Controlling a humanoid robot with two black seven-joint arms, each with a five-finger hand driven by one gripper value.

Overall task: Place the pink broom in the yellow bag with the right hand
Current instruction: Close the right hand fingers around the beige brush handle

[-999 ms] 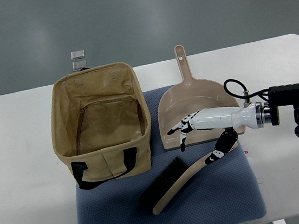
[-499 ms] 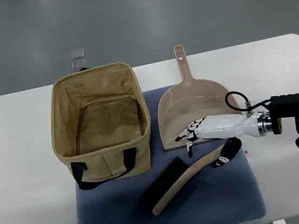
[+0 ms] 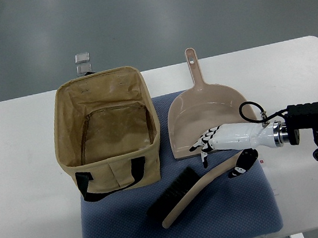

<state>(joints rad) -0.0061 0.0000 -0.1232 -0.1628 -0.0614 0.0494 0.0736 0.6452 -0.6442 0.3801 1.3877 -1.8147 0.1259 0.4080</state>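
White table (image 3: 34, 186) carries a blue mat (image 3: 229, 215) and yellow bag (image 3: 107, 134).

Bright, even overhead light, soft faint shadows, no glare, sharp focus throughout, slight softness at edges.

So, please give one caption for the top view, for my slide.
Right hand lowered over the pink broom's handle, beside the dustpan and open yellow bag.

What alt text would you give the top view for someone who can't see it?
A robot's right hand reaches from the right over a pink broom lying on a blue mat. Beside it sit a pink dustpan and an open yellow bag.
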